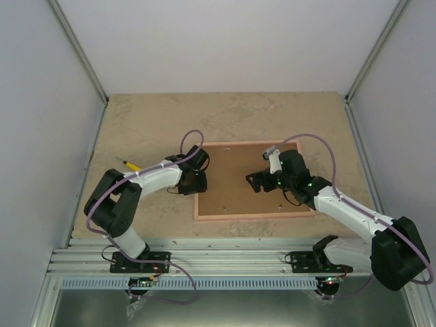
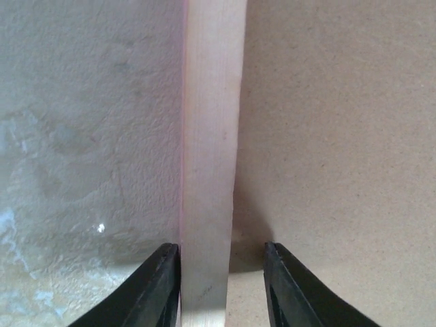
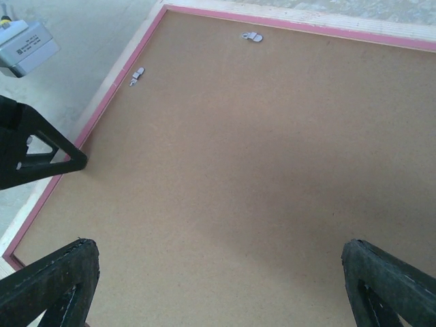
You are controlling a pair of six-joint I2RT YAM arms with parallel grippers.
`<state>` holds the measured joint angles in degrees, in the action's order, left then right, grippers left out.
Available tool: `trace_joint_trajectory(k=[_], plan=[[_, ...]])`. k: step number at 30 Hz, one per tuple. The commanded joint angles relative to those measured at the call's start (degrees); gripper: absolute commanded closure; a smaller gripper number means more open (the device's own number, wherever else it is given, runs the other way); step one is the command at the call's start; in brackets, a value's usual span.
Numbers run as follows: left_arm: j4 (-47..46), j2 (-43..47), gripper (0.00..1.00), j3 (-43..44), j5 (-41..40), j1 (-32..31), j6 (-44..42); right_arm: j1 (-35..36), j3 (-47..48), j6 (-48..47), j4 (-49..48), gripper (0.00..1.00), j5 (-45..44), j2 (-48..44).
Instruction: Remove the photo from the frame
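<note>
left gripper point(image 2: 219, 246) half-closed astride the left rail of the frame point(image 1: 235, 197): outer finger touching it, inner finger a gap off, nothing clamped. frame lies back-up mid-table point(image 1: 150, 116). right gripper point(image 3: 218, 245) spread wide over the brown back, holding nothing.

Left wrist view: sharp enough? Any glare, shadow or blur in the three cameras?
Left wrist: the frame edge is sharp, a soft shadow on its inner side, one tiny glint on the table. Right wrist: a broad soft shadow on the backing board, own fingers slightly soft. Top external: diffuse light, no glare.
</note>
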<state>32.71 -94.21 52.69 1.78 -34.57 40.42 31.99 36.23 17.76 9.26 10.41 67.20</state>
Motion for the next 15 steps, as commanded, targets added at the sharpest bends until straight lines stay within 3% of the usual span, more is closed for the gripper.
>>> trace_joint_trajectory(k=[1, 8, 15], plan=[[-0.82, -0.56, 0.70, 1.89, -1.53, -0.15, -0.72, 0.09, -0.01, -1.08, -0.35, 0.02, -1.36, 0.85], [0.62, -1.87, 0.87, 4.74, -5.71, 0.78, -3.37, 0.65, 1.75, -3.65, 0.88, 0.02, -2.86, 1.64], [2.15, -3.57, 0.92, 9.36, -7.48, 7.73, -9.30, 2.27, 5.13, -8.10, 1.77, 0.02, -3.30, 4.61]])
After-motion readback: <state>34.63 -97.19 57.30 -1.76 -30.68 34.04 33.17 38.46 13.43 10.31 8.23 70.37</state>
